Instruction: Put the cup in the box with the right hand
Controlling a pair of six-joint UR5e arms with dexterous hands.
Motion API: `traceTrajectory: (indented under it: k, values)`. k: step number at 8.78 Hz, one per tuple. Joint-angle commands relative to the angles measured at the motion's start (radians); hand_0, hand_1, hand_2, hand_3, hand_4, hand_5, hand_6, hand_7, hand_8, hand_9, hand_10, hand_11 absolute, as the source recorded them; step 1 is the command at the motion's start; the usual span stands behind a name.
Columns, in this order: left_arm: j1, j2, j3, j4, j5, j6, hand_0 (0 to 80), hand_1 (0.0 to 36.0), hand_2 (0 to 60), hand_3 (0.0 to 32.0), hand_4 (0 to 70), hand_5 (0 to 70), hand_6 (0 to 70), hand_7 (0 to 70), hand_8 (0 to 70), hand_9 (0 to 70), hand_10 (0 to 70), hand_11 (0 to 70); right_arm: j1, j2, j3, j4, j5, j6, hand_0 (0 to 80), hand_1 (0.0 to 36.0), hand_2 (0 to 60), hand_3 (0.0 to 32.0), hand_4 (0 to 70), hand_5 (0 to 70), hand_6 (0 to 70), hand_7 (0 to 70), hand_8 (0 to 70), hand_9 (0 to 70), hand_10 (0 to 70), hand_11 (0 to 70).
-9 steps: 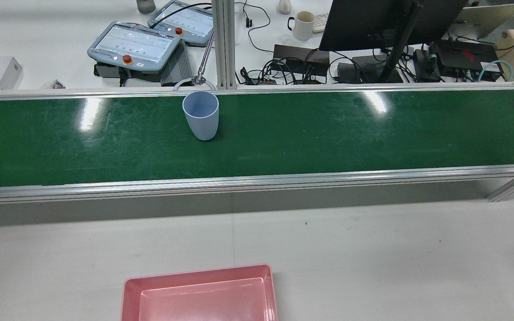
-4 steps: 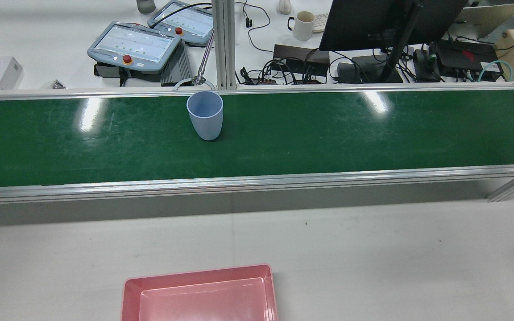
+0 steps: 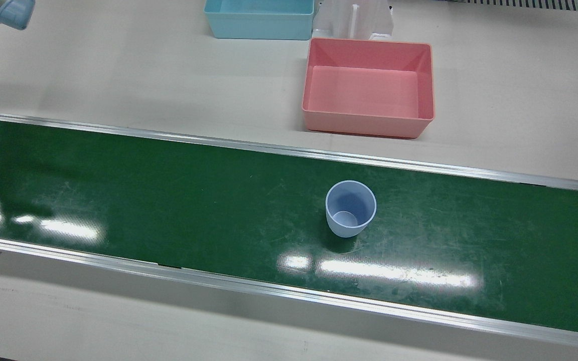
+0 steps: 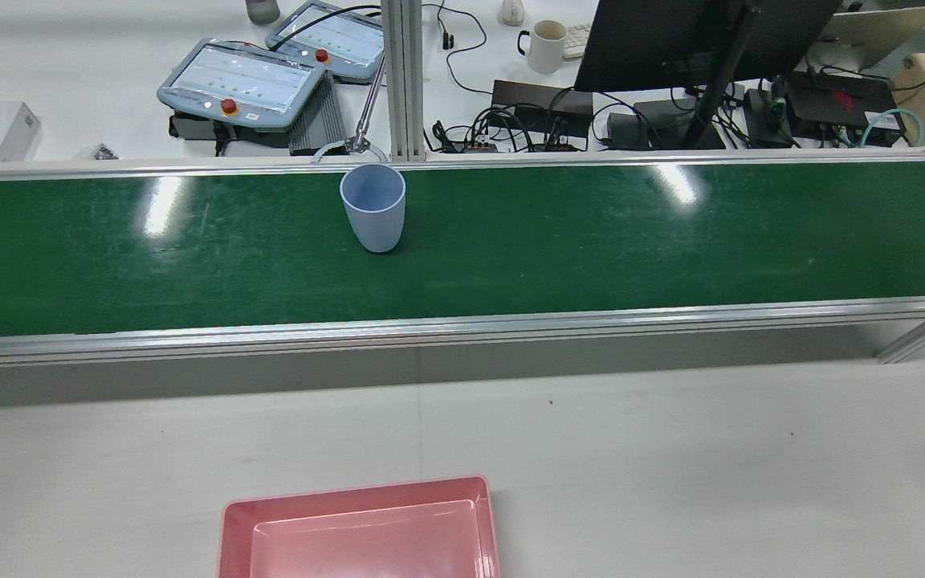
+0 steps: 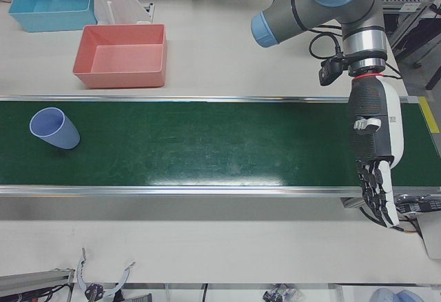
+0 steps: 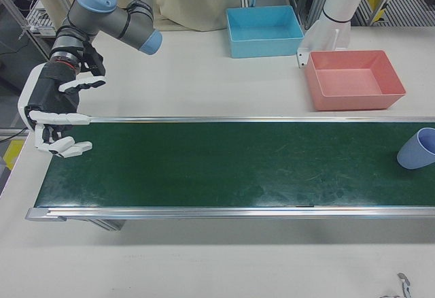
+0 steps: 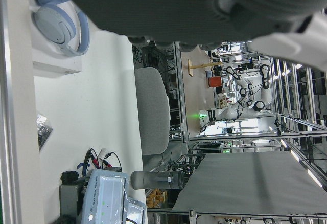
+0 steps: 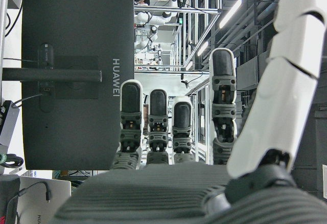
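Note:
A light blue cup [image 4: 372, 207] stands upright on the green belt [image 4: 591, 241], toward the belt's far rail in the rear view. From almost straight above, the cup [image 3: 350, 208] shows as empty. The pink box [image 3: 367, 123] sits on the white table on the robot's side of the belt, also empty. My right hand [image 6: 53, 111] hovers open over the end of the belt, far from the cup [image 6: 418, 148]. My left hand [image 5: 372, 157] hangs open, fingers pointing down, at the opposite end of the belt from the cup [image 5: 55, 128].
A blue box [image 3: 259, 27] stands beside a white pedestal [image 3: 354, 20] behind the pink box. Beyond the belt lie teach pendants [image 4: 242, 80], a mug [image 4: 547, 44], a monitor [image 4: 671, 40] and cables. Aluminium rails [image 4: 462, 325] border the belt.
The cup has shifted a little to the right along the belt in the rear view. Nothing else there has moved.

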Motion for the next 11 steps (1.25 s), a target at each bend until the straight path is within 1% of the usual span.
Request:
traceTrajectory:
  k: [1, 7, 9, 11]
  values:
    - [0.000, 0.000, 0.000, 0.000, 0.000, 0.000, 0.0, 0.0, 0.0, 0.0, 0.0, 0.0, 0.0, 0.0, 0.0, 0.0, 0.0, 0.0, 0.000, 0.000, -0.003, 0.000, 0.000, 0.000, 52.4, 14.3, 8.9, 0.0, 67.5, 7.1, 16.4, 59.9, 24.9, 38.8, 29.5, 42.7]
    - [0.000, 0.000, 0.000, 0.000, 0.000, 0.000, 0.0, 0.0, 0.0, 0.0, 0.0, 0.0, 0.0, 0.0, 0.0, 0.0, 0.0, 0.0, 0.000, 0.002, -0.006, 0.000, 0.000, 0.000, 52.3, 14.0, 9.2, 0.0, 70.0, 7.2, 16.9, 61.5, 25.7, 40.2, 31.0, 44.5]
    - [0.000, 0.000, 0.000, 0.000, 0.000, 0.000, 0.0, 0.0, 0.0, 0.0, 0.0, 0.0, 0.0, 0.0, 0.0, 0.0, 0.0, 0.0, 0.001, 0.002, -0.001, 0.000, 0.000, 0.002, 52.2, 14.1, 8.8, 0.0, 68.7, 7.1, 16.4, 59.7, 24.9, 38.8, 29.9, 43.1]
    - [0.000, 0.000, 0.000, 0.000, 0.000, 0.000, 0.0, 0.0, 0.0, 0.0, 0.0, 0.0, 0.0, 0.0, 0.0, 0.0, 0.0, 0.0, 0.001, 0.000, 0.004, -0.001, 0.000, 0.003, 52.6, 14.5, 9.4, 0.0, 69.6, 7.0, 16.5, 60.8, 25.0, 38.9, 28.6, 41.4]
